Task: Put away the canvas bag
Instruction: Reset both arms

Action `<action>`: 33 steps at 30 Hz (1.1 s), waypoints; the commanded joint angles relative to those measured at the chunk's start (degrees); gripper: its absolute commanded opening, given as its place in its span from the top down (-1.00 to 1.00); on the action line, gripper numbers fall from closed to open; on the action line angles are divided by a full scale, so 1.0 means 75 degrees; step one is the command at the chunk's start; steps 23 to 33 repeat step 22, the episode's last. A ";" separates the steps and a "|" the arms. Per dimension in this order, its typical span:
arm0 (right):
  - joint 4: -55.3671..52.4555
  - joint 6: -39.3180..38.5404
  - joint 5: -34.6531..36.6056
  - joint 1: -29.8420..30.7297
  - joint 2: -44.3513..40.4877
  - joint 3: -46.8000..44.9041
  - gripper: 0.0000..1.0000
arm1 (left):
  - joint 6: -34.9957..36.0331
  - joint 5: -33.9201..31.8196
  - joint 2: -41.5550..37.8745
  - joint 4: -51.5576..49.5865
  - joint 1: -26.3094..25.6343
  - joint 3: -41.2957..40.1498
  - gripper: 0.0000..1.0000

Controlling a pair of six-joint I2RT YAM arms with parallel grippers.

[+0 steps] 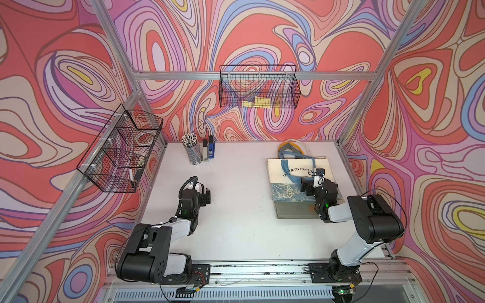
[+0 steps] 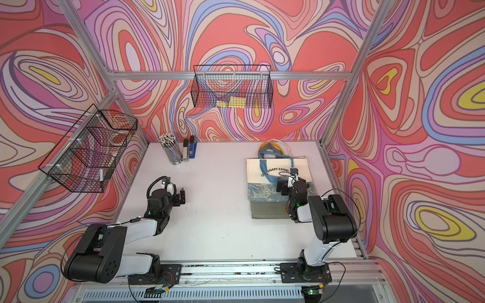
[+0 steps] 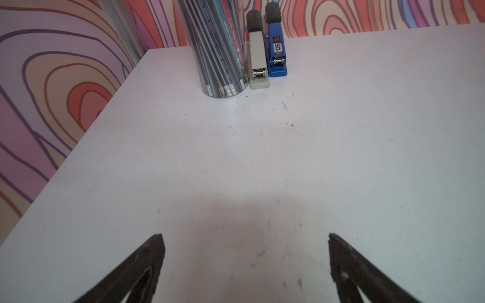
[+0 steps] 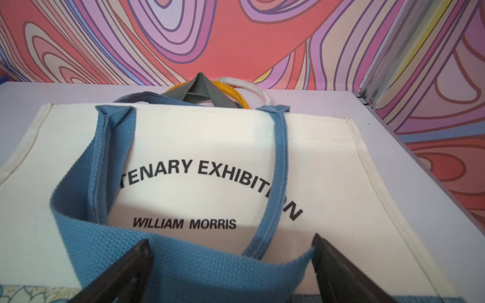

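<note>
The canvas bag (image 1: 294, 168) (image 2: 273, 168) is cream with black lettering and blue handles. It lies flat at the back right of the table on a stack of other bags. My right gripper (image 1: 307, 187) (image 2: 283, 187) (image 4: 231, 244) hovers over its lower half with the jaws wide open. A loop of the blue handle (image 4: 183, 262) lies between the jaws, and its edge reaches one finger. My left gripper (image 1: 207, 196) (image 2: 182, 195) (image 3: 245, 236) is open over bare table at the left, holding nothing.
A grey-green bag (image 1: 294, 210) sticks out under the canvas bag; yellow, grey and white handles (image 1: 291, 147) show behind it. A pencil cup (image 1: 193, 152) and two staplers (image 1: 208, 153) stand at the back left. Wire baskets hang on the back wall (image 1: 258, 89) and left wall (image 1: 120, 149).
</note>
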 commanded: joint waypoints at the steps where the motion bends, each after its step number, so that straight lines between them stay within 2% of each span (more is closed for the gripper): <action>1: 0.0263 -0.0015 -0.0010 -0.0038 0.0061 0.0121 -0.97 | 0.0248 0.0816 0.1078 0.2461 0.0336 -0.0067 -0.98; 2: 0.0231 -0.0013 -0.0018 -0.0032 0.0041 0.0117 -0.97 | 0.0196 0.0720 0.1033 0.2093 0.0338 0.0048 -0.99; 3: 0.0325 -0.0028 0.0035 -0.0032 0.0046 0.0080 -0.97 | 0.0075 0.0570 0.0675 0.0869 0.0338 0.0365 -0.98; 5: 0.0613 -0.0043 0.0133 -0.0038 0.0016 -0.0081 -0.97 | 0.0143 0.0450 0.1027 0.1268 0.0338 0.0507 -0.98; 7: 0.0294 0.0006 0.0145 -0.0032 0.0037 0.0101 -0.97 | -0.0217 -0.0107 0.0785 0.0308 0.0365 0.0761 -0.98; 9: 0.0195 0.0071 0.0235 -0.0079 0.0020 0.0136 -0.97 | -0.0135 -0.0236 0.1009 0.1126 0.0356 0.0546 -0.98; 11: 0.0161 0.0085 0.0248 -0.0075 0.0029 0.0169 -0.97 | -0.0320 -0.0463 0.0810 0.0570 0.0338 0.0649 -0.99; 13: 0.0022 0.0130 0.0191 -0.0082 0.0053 0.0242 -0.97 | -0.0228 -0.0478 0.0982 0.1089 0.0338 0.0539 -0.99; 15: 0.0015 0.0102 0.0223 -0.0077 0.0074 0.0261 -0.97 | -0.0302 -0.0455 0.0825 0.0646 0.0338 0.0641 -0.98; 17: -0.0166 0.0133 0.0138 -0.0079 0.0109 0.0351 -0.97 | -0.0248 -0.0470 0.0960 0.1056 0.0338 0.0542 -0.98; 19: -0.0201 0.0159 0.0064 -0.0125 0.0100 0.0367 -0.97 | -0.0292 -0.0463 0.0862 0.0770 0.0338 0.0598 -0.98; 33: 0.0010 0.0146 0.0129 -0.0138 0.0041 0.0243 -0.97 | -0.0257 -0.0467 0.0921 0.0968 0.0338 0.0554 -0.98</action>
